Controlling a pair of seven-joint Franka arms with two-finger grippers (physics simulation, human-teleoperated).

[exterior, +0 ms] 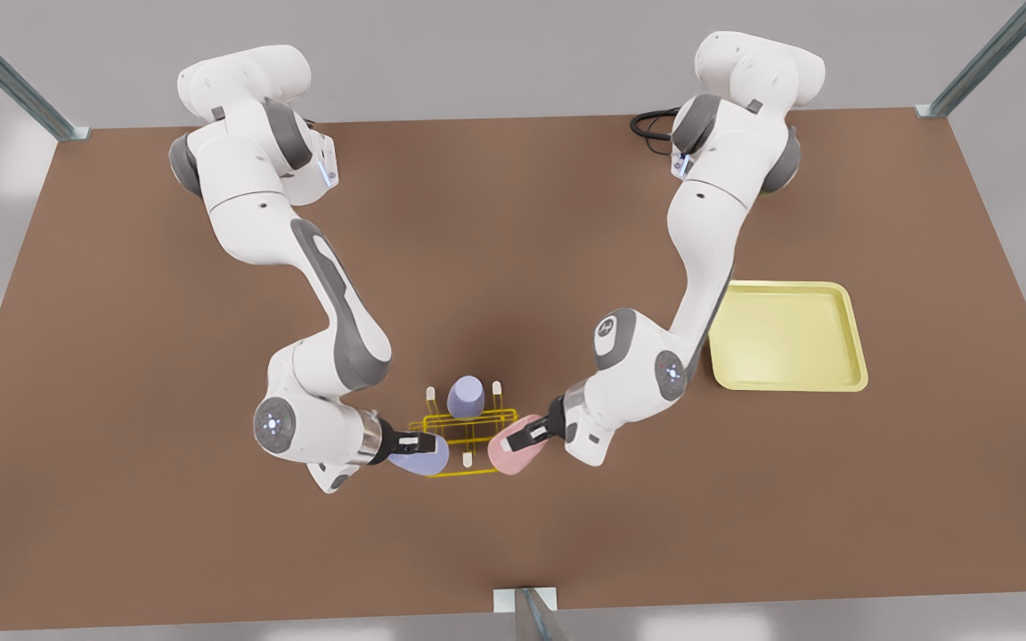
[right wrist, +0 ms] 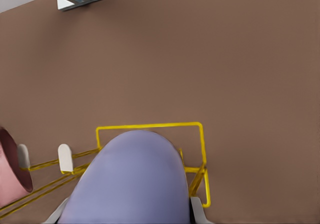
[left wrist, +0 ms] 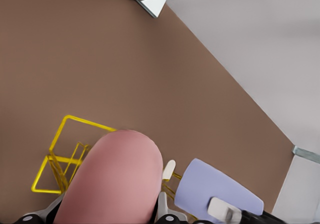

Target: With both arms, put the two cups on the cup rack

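The pale pink cup (exterior: pixel 513 450) is tilted over the near corner of the yellow cup rack (exterior: pixel 468 434) on the front view's right, with my left gripper (exterior: pixel 526 436) shut on it. In the left wrist view the pink cup (left wrist: pixel 115 179) looms close, above the rack (left wrist: pixel 65 149). A pale lavender cup (exterior: pixel 420 456) is tilted over the rack's other near corner, and my right gripper (exterior: pixel 410 442) is shut on it. The right wrist view shows this lavender cup (right wrist: pixel 132 179) over the rack (right wrist: pixel 150 127) beside a white-tipped peg (right wrist: pixel 65 157). Another lavender cup (exterior: pixel 466 396) sits upside down at the rack's back.
A flat pale-yellow tray (exterior: pixel 780 334) lies on the brown table (exterior: pixel 121 356) at the front view's right, beside the left arm. A black cable (exterior: pixel 651 125) loops near that arm's base. A metal post (exterior: pixel 526 607) stands at the table's near edge.
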